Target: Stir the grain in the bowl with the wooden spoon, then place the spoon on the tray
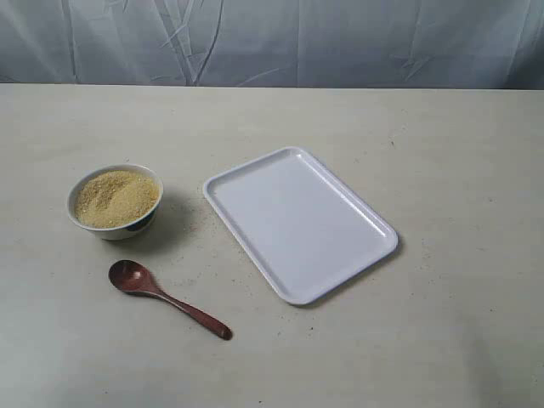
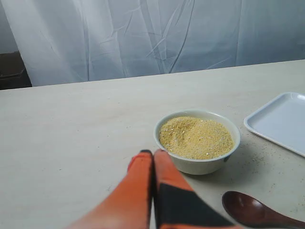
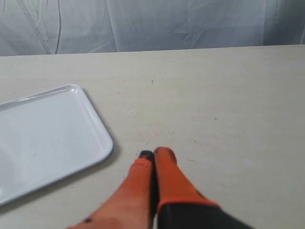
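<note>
Left fingers [image 2: 143, 161], orange with black pads: pressed together tip to tip, nothing held, pointing at the near wall of the bowl and stopping short of it

Small round white bowl [image 1: 104, 231]: stands upright on the left part of the pale tabletop [image 1: 459, 170]. Dark blue markings on its lower outside are too small to tell whether they are pattern or writing. Fine yellowish-tan grain [image 1: 116, 198] fills it close to the rim, heaped unevenly

Dark reddish-brown glossy wooden spoon [image 1: 166, 297]: lies flat on the tabletop just in front of the bowl, apart from it, scoop up and nearest the bowl, slim handle running rightward toward the near edge

Gap between bowl and tray: bare tabletop with a few loose specks scattered on it

Flat white rectangular plastic tray [image 1: 299, 223] with rounded corners and a low raised rim: sits askew at centre, one corner toward the bowl, its surface bare. It touches neither bowl nor spoon

Right of the tray: a broad open stretch of tabletop reaching the creased pale curtain [image 1: 272, 42] behind

Right fingers [image 3: 164, 158], orange: closed against each other, holding nothing, over bare tabletop just beside the tray's rounded corner
</note>
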Motion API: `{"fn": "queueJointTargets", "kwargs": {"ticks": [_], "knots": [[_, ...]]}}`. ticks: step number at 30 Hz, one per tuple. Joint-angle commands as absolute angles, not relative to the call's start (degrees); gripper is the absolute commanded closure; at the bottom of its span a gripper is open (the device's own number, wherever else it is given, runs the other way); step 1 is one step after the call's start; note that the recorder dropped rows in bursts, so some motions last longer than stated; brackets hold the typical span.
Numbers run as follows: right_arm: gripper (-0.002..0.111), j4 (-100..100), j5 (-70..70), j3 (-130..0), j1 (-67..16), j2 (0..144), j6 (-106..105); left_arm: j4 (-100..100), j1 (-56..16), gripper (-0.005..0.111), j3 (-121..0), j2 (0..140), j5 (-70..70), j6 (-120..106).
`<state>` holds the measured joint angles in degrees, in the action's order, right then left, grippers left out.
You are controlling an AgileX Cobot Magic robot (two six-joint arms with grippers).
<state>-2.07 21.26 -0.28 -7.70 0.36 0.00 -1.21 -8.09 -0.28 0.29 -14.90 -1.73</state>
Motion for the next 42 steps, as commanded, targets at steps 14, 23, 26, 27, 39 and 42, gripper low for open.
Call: {"fn": "queueJointTargets", "kwargs": {"ticks": [14,23,26,27,39,42], "knots": [[0.108,-1.9,4.8,0.0,-7.4,0.0,0.0,-1.1,-8.1,0.107,0.0,0.0,-14.6,-1.7],[0.108,-1.5,-4.5,0.0,-7.4,0.0,0.0,-1.1,-8.1,0.107,0.0,0.0,-14.6,-1.7],[0.108,-1.5,-6.2,0.0,-7.4,0.0,0.0,-1.1,-8.1,0.107,0.0,0.0,-14.6,-1.7],[0.108,-1.5,-6.3,0.0,-7.4,0.0,0.0,-1.1,-8.1,0.107,0.0,0.0,-14.6,-1.7],[0.109,1.6,4.2,-10.7,-7.4,8.8,-0.5,-1.1,-8.1,0.107,0.0,0.0,-14.6,-1.7],[0.109,2.0,11.1,-17.2,-7.4,17.2,-0.5,-1.1,-8.1,0.107,0.0,0.0,-14.6,-1.7]]}}
